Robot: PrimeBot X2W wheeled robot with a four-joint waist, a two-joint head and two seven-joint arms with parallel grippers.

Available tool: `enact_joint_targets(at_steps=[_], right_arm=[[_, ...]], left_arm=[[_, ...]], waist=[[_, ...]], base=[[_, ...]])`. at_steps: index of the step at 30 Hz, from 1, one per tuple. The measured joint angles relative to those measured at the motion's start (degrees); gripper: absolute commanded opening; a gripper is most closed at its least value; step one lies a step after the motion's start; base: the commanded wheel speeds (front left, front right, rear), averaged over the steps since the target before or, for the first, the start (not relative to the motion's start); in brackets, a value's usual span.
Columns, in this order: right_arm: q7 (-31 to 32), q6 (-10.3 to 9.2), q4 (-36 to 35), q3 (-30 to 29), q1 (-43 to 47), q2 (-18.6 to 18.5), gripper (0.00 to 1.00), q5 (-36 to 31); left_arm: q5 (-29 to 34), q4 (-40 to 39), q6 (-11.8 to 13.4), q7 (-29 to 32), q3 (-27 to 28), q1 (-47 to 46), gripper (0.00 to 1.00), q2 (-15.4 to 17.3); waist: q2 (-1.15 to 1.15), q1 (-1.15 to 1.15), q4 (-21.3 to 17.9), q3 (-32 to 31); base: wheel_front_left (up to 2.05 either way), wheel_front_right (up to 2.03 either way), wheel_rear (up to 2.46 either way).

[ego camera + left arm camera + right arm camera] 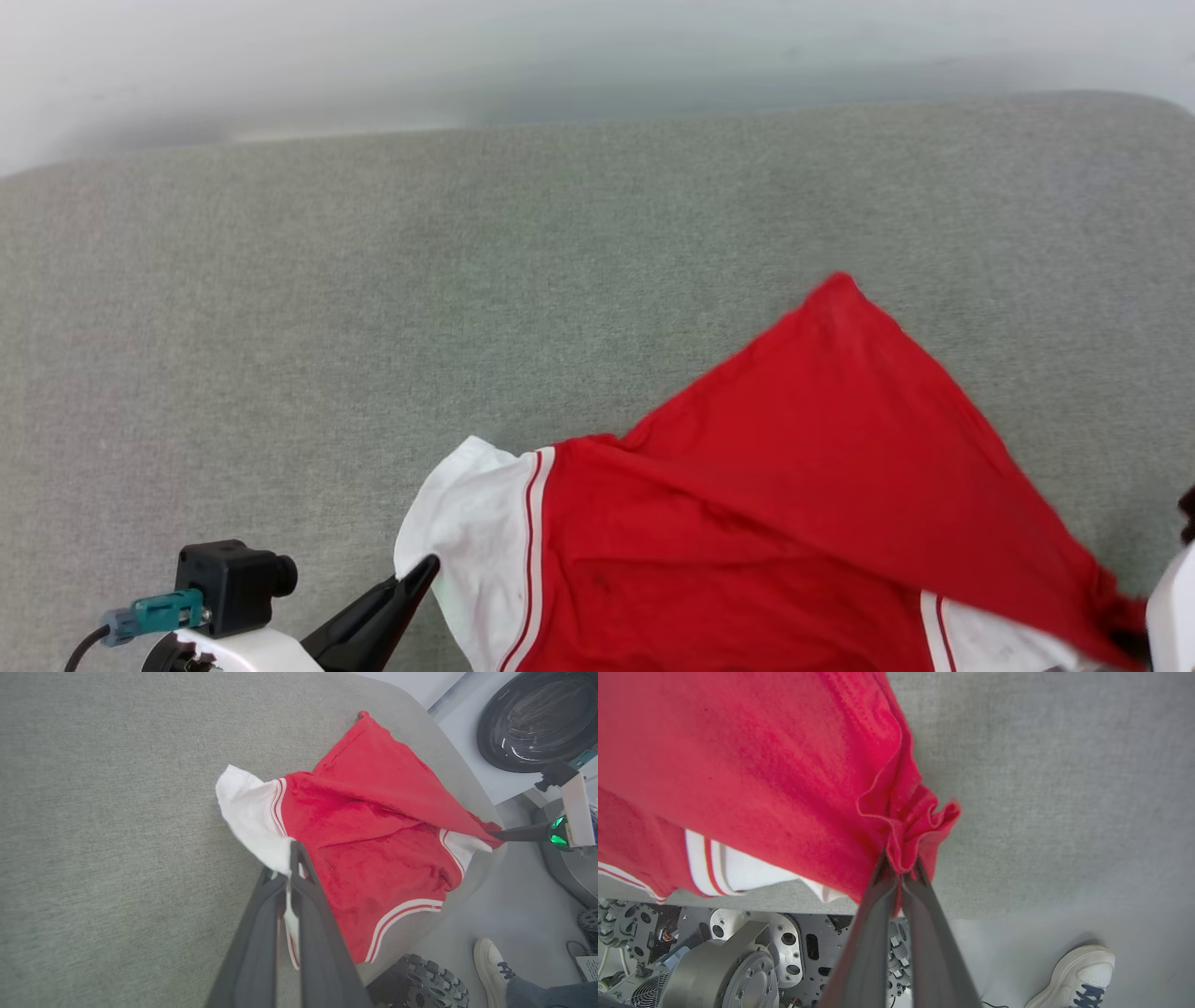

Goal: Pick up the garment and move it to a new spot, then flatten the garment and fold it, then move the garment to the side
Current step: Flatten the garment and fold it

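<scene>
Starting at the left gripper (pixel 286 868): pinched shut on the white sleeve (pixel 252 812) of the garment (pixel 373 835), with cloth trapped between the two dark fingers. Same deal over at the right gripper (pixel 900 868): clamped tight on a scrunched-up wad of red fabric. Could be a hem corner or a shoulder, can't tell which. So, gripping the shirt at two points, well apart, and stretching it between them.

Moving outward: draped low over the grey table (pixel 373 280), down by the near edge and toward the near right corner. Sticking one red point out toward the middle of the table, seemingly resting there. Reaching the near edge too, with the striped hem (pixel 404 907) right at it, maybe hanging a bit over. Showing plain red on top, no letters or number.

Progress-wise, reckon maybe a third of the way at best. Picked up, yes, and probably mid-carry or mid-spread. Definitely not flat yet, with one big fold lying across the body. No folding done, no shifting aside done. Left to do: set down on open table, smooth out, fold, slide off to the side.

Also spotted off the table: a person's white shoe (pixel 1078 975), near the robot's base (pixel 752 961).
</scene>
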Motion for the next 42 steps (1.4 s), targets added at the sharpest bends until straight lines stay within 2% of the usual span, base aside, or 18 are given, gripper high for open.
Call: enact_joint_targets(at_steps=[6, 7, 8, 14, 20, 24, 34, 42], right_arm=[[-0.23, -0.01, -0.7, 0.19, 4.59, 1.13, 0.0, 0.01], [-0.85, -0.01, -0.93, 0.45, 4.72, 1.12, 0.34, 0.01], [-1.41, -0.01, -1.23, 0.59, 4.73, 1.09, 1.0, 0.08], [-2.5, -0.01, -4.53, 1.35, 1.86, -0.26, 1.0, 2.64], [-1.36, -0.01, -8.05, 2.46, -6.53, -1.12, 1.0, 4.03], [-1.08, -0.01, -7.57, 4.88, -13.62, -0.82, 1.0, 2.44], [-2.53, -0.01, 5.02, 8.92, -27.26, 0.01, 1.0, -5.13], [-3.98, -0.01, 13.97, 11.38, -31.14, -0.71, 1.0, -7.99]], left_arm=[[0.07, 0.73, -0.03, -1.33, -0.14, 0.03, 0.0, -1.09], [0.07, 0.71, -0.03, -1.47, -0.21, 0.07, 0.0, -1.11], [0.08, 0.71, -0.03, -1.49, -0.23, 0.11, 0.0, -1.12], [0.56, -0.23, -0.07, -1.86, -0.3, 0.13, 0.0, -1.02], [1.31, -1.79, -0.12, -1.99, -0.53, 0.01, 0.0, -0.81], [2.02, -2.77, -0.49, -1.93, -0.89, -1.24, 0.0, -0.82], [4.17, -4.36, -1.67, -1.63, -3.22, -5.48, 0.0, -2.24], [5.61, -3.94, -3.15, -1.23, -6.43, -8.92, 0.0, -4.92]], waist=[[0.0, 0.0, -0.78, -1.76], [0.0, 0.0, -0.78, -2.05], [0.0, 0.0, -0.76, -2.3], [0.0, 0.0, 0.06, -2.6], [0.0, 0.0, 1.78, -1.13], [0.0, 0.0, 3.49, 0.46], [0.0, 0.01, 9.19, 6.12], [0.0, 0.01, 14.14, 10.32]], base=[[0.0, 0.0, 0.0], [0.0, 0.0, 0.0], [0.0, 0.0, 0.0], [0.0, 0.0, 0.0], [0.0, 0.0, 0.0], [0.0, 0.0, 0.0], [0.0, 0.0, 0.0], [0.0, 0.0, 0.0]])
